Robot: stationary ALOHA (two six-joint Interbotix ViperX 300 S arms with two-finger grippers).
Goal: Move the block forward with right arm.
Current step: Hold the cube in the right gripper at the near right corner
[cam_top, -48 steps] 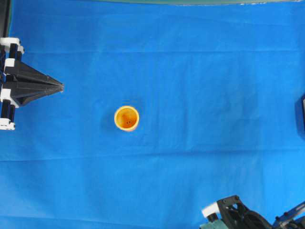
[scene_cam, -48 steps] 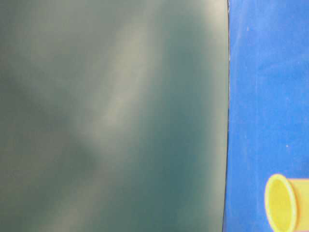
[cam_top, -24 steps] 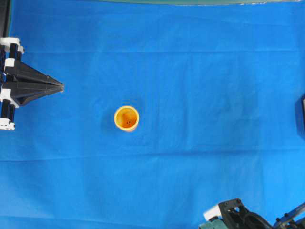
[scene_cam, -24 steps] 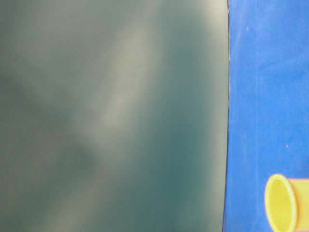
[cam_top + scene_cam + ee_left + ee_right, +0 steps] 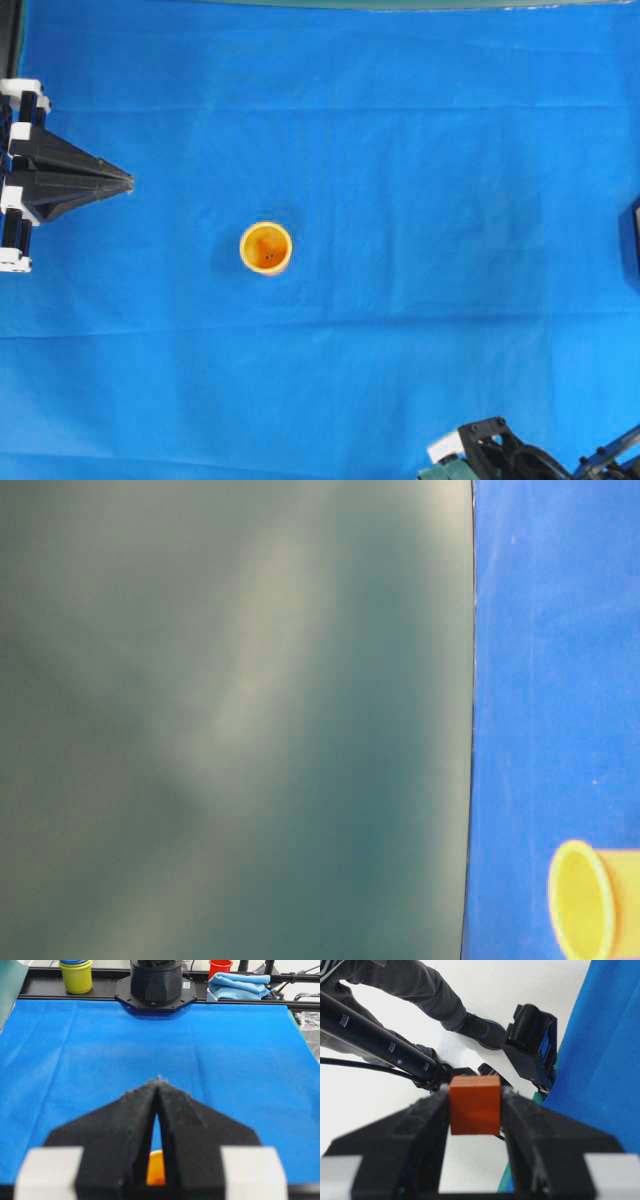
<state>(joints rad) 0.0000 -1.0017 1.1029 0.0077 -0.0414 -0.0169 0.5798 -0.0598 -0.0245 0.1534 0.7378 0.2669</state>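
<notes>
A blue cloth (image 5: 400, 150) covers the bench. At its left edge the left gripper (image 5: 128, 183) rests pinched closed, empty; a yellow-orange cup (image 5: 266, 247) stands left of centre. Beyond the bottom-right corner, the right gripper (image 5: 475, 1097) clamps the block (image 5: 475, 1105) over white floor, near a tripod leg (image 5: 375, 1035) marked "200".

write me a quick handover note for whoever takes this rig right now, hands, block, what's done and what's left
Right hand: shut on the block, pinched between both fingers. It sits at the near right corner of the overhead view, partly out of frame, hanging past the edge of the blue cloth over the floor.
Left hand: shut, empty, parked at the left edge of the cloth.
Cup: upright mid-cloth, untouched.
Done: block grasped and lifted.
Left: bring the block back over the cloth, set it down further forward, release.
</notes>
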